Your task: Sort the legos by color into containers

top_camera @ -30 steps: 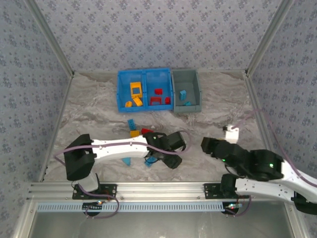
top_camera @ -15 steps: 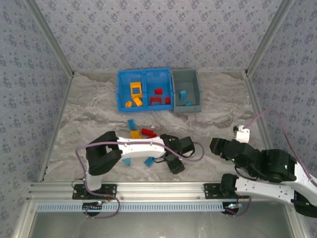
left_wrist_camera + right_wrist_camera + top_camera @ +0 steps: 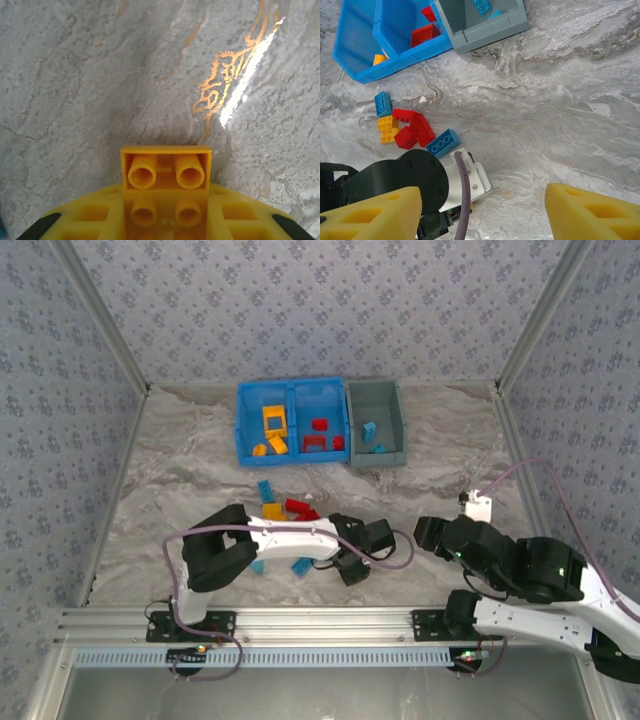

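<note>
Our left arm (image 3: 290, 533) lies folded low before the bright blue divided plastic bin (image 3: 290, 385), the left gripper (image 3: 352, 568) pinching an orange-yellow plastic brick (image 3: 166, 172). The right gripper (image 3: 424, 532) has its jaws spread wide.

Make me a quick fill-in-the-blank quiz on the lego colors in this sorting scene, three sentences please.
The left end effector is shut on a ___ brick. The grey bin holds ___ legos. The blue bin's compartment beside the grey bin holds ___ blocks.
Missing words: orange-yellow; light blue; red.
</note>
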`<state>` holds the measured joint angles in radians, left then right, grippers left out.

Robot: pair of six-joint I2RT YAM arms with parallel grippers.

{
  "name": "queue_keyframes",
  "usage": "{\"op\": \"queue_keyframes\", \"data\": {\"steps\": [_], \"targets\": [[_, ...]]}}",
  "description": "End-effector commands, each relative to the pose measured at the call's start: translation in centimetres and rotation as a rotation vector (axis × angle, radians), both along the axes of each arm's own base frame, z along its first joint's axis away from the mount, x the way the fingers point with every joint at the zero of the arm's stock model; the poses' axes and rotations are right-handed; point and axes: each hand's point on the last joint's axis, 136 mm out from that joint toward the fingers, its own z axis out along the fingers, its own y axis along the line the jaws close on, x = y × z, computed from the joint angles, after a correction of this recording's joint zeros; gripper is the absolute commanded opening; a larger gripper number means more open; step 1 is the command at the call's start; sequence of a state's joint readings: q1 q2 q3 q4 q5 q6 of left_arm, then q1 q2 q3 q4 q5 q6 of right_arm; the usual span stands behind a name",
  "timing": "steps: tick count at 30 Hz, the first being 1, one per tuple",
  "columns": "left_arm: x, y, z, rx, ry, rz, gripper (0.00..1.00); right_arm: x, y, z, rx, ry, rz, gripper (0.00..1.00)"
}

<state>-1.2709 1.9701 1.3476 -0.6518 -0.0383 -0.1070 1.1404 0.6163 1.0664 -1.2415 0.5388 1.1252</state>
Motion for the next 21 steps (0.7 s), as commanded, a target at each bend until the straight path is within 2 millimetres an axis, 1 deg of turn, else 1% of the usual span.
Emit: {"op": "queue_keyframes", "data": {"steps": [1, 3, 6, 8, 9, 10, 12, 13, 14, 15, 17, 18, 20, 21], "targets": [[2.4, -0.4, 3.0, -0.094, -0.079, 0.098, 0.26, 0.1, 0.6, 0.2, -0.005, -0.015, 0.042, 0.68], [4.0, 0.5, 5.2, -0.136, -0.11, 0.178, 0.25, 0.3, 1.6, 0.7, 0.003, -0.039, 0.089, 0.68], [6.9, 2.6, 8.9, -0.216, -0.135, 0.315, 0.26, 0.8, 4.6, 1.3, 0.015, -0.089, 0.211, 0.68], [9.3, 4.6, 11.2, -0.268, -0.144, 0.417, 0.26, 1.4, 7.6, 1.8, 0.029, -0.132, 0.316, 0.68], [10.5, 5.8, 12.2, -0.289, -0.15, 0.468, 0.25, 1.7, 9.5, 2.4, 0.031, -0.173, 0.389, 0.68], [11.7, 6.8, 12.9, -0.302, -0.161, 0.511, 0.25, 1.8, 11.0, 2.2, 0.029, -0.186, 0.441, 0.67], [14.7, 9.4, 14.2, -0.317, -0.186, 0.618, 0.25, 2.4, 14.5, 2.7, 0.036, -0.266, 0.556, 0.67], [16.1, 10.5, 14.5, -0.317, -0.198, 0.664, 0.25, 2.8, 16.0, 2.8, 0.039, -0.303, 0.588, 0.67], [17.5, 12.0, 14.6, -0.295, -0.208, 0.717, 0.25, 3.3, 17.4, 2.9, 0.033, -0.348, 0.619, 0.67], [19.0, 13.4, 14.7, -0.28, -0.222, 0.77, 0.24, 4.0, 18.7, 2.6, 0.016, -0.381, 0.638, 0.67], [21.7, 15.4, 14.6, -0.262, -0.232, 0.862, 0.24, 5.4, 21.0, 2.6, -0.003, -0.467, 0.659, 0.67], [23.2, 16.4, 14.4, -0.241, -0.24, 0.911, 0.24, 6.1, 22.1, 2.5, -0.012, -0.506, 0.659, 0.67], [25.9, 18.3, 14.4, -0.197, -0.281, 0.99, 0.23, 7.6, 23.5, 2.4, -0.023, -0.552, 0.638, 0.66], [27.2, 19.4, 14.1, -0.157, -0.304, 1.032, 0.23, 8.5, 24.0, 2.0, -0.033, -0.557, 0.622, 0.66]]}}
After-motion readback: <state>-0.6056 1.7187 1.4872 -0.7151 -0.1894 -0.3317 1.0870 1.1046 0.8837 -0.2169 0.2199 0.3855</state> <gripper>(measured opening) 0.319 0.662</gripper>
